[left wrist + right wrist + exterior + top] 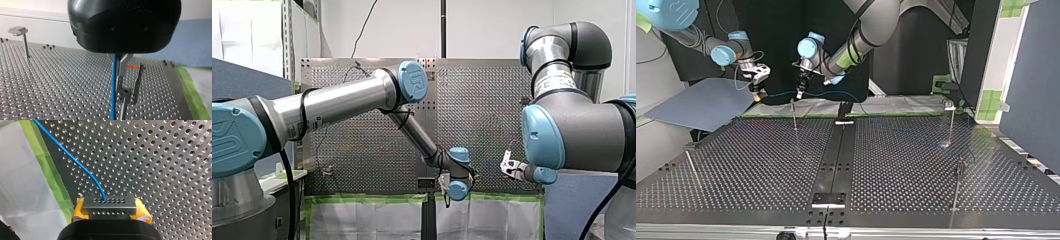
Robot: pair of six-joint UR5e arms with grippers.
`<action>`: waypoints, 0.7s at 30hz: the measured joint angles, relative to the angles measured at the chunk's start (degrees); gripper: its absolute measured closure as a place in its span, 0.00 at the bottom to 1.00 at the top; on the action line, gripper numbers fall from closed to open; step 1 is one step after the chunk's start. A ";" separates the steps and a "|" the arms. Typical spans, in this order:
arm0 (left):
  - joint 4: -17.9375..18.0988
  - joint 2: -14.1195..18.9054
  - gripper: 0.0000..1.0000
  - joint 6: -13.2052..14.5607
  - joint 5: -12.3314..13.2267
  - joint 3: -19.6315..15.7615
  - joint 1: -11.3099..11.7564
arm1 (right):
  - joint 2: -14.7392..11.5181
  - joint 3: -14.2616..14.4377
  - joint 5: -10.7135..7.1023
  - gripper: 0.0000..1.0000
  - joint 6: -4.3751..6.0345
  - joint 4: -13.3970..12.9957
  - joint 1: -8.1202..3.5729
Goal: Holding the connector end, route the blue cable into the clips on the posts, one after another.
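Right wrist view only: connector [109, 203] pinched between yellow pads [78, 209] of right gripper [110, 210]; blue cable [75, 160] led from it toward 11 o'clock over perforated table [162, 170], beside green tape [47, 168]. Left wrist view only: cable dropped toward 6 o'clock, close beside clipped post [123, 102]. Top view only: left gripper [799, 95] at 3 o'clock of right gripper, cable strung between; left gripper's grip cannot be told. Counted there: four posts [951, 125]; two grippers; one cable.
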 joint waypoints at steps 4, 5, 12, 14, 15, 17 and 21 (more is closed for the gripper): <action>-0.27 -0.06 1.00 -0.57 0.32 0.23 -0.50 | 0.00 -0.28 -0.40 1.00 0.14 0.05 -0.22; -0.33 -0.13 1.00 -0.79 0.41 0.49 -0.70 | 0.00 -0.46 -0.51 1.00 0.12 0.10 -0.26; -2.51 -1.42 1.00 -2.09 -0.19 2.46 -0.58 | 0.00 -0.87 -0.81 1.00 0.00 0.62 -0.48; -2.91 -1.52 1.00 -2.16 -0.67 2.61 -0.46 | 0.00 -0.88 -0.88 1.00 -0.04 0.70 -0.60; -3.03 -1.54 1.00 -2.17 -0.75 2.63 -0.37 | 0.00 -0.90 -0.96 1.00 -0.05 0.73 -0.64; -3.29 -1.55 1.00 -2.18 -0.78 2.66 -0.06 | 0.00 -0.90 -1.36 1.00 -0.11 0.75 -0.70; -3.55 -1.56 1.00 -2.19 -0.61 2.69 0.91 | 0.00 -1.07 -2.41 1.00 -0.34 0.78 -0.50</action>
